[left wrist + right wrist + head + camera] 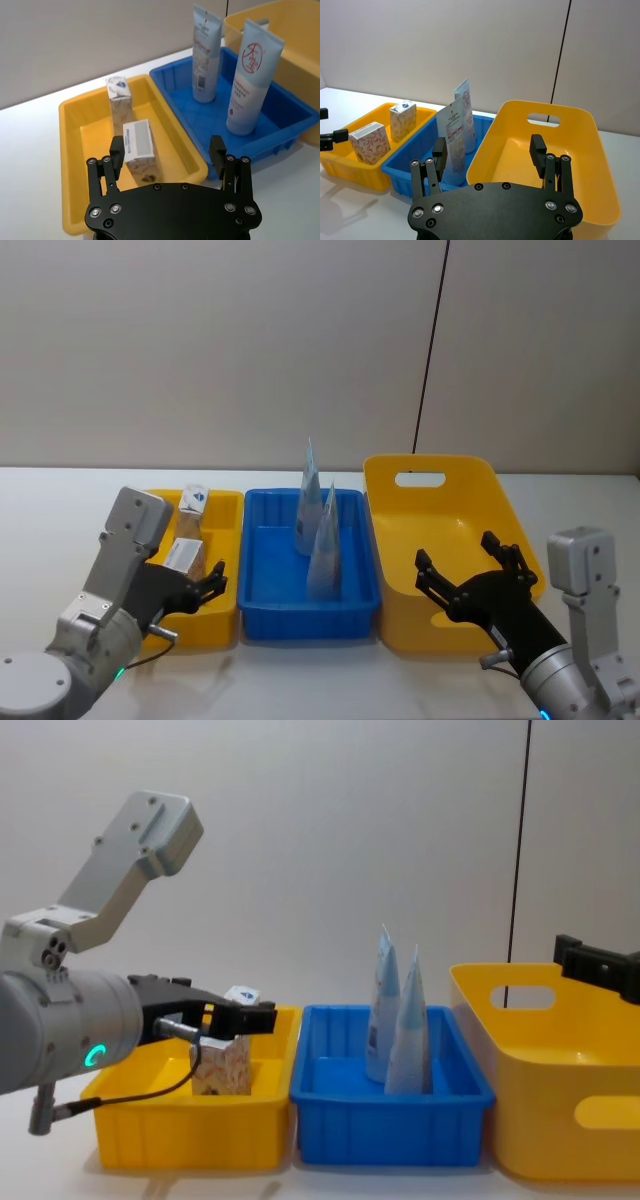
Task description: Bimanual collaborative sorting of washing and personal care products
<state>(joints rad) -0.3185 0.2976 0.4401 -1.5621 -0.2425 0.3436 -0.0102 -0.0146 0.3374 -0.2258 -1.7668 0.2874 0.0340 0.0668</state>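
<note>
We held left gripper (pixel 212 582) low over near end of small yellow bin (pixel 225 520), fingers spread. Near carton (pixel 185 555) sat just ahead, far carton (pixel 193 502) behind. Tubes (pixel 309 502) stood upright in blue bin (pixel 265 570), apparently grouped by kind. Right gripper (pixel 455 552) hovered over large yellow bin (pixel 450 510), fingers spread, holding nothing.

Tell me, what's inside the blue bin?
A nearer tube and a farther tube stand upright in the blue bin, the first partly hiding the second. The floor beneath them is bare.
</note>
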